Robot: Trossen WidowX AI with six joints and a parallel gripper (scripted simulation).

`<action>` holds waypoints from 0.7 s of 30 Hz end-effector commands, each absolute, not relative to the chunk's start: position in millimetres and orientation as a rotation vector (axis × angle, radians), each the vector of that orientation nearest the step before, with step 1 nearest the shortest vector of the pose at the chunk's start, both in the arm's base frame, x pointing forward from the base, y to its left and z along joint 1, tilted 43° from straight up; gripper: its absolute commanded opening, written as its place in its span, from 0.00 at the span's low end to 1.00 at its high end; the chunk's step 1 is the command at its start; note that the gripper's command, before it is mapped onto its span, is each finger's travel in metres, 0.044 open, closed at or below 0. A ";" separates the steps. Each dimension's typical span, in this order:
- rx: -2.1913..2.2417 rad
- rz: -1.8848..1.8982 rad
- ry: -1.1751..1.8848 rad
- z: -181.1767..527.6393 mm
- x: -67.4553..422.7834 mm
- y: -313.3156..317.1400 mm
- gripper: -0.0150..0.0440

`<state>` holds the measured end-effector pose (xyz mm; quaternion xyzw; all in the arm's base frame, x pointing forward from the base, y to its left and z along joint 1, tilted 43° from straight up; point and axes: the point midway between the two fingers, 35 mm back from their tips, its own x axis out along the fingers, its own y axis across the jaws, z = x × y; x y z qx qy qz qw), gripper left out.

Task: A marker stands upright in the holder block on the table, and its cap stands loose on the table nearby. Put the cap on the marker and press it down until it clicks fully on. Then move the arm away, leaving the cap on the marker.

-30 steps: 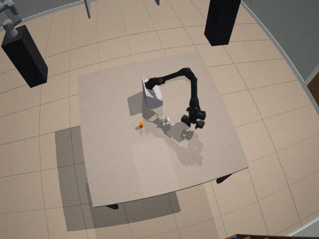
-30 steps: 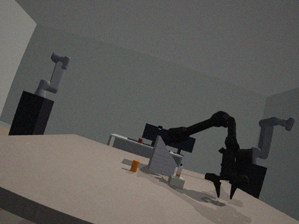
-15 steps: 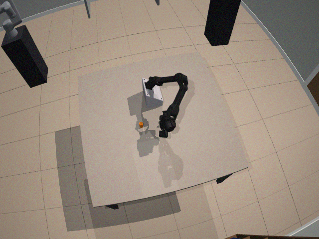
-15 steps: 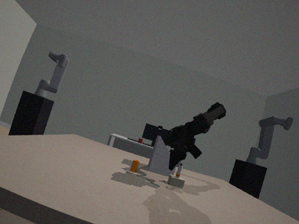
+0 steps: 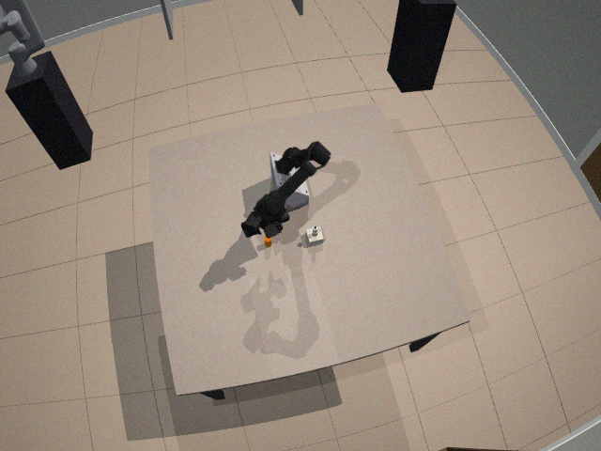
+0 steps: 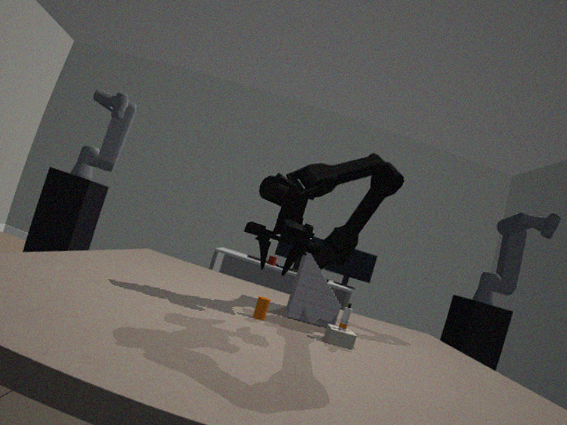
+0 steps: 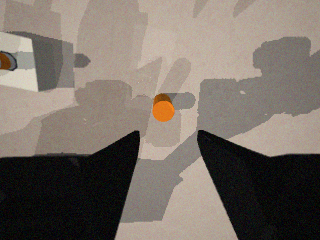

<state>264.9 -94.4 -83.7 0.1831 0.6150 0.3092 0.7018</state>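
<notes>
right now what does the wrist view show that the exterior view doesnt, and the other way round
Only the wrist view: the cap's round top seen from above, lined up with the gap between the open, empty jaws, and the marker's orange lower part, also from above, at the left edge.

Only the exterior view: the gripper hanging well above the table, the whole arm, and the marker upright in its holder block.

Both: the orange cap standing loose on the table, untouched, apart from the holder block.

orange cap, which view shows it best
The wrist view: the orange cap sits large and unobstructed, ahead of the open gripper. The exterior view shows it small but upright; the top view shows only a speck at the gripper's edge.
</notes>
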 end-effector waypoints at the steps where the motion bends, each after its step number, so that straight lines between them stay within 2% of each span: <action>1: 0.436 0.684 1.373 -82.8 264.1 -92.6 0.68; 5: 0.437 0.685 1.373 -106.0 265.6 -69.9 0.68; 21: 0.438 0.685 1.372 -127.9 267.6 -51.8 0.68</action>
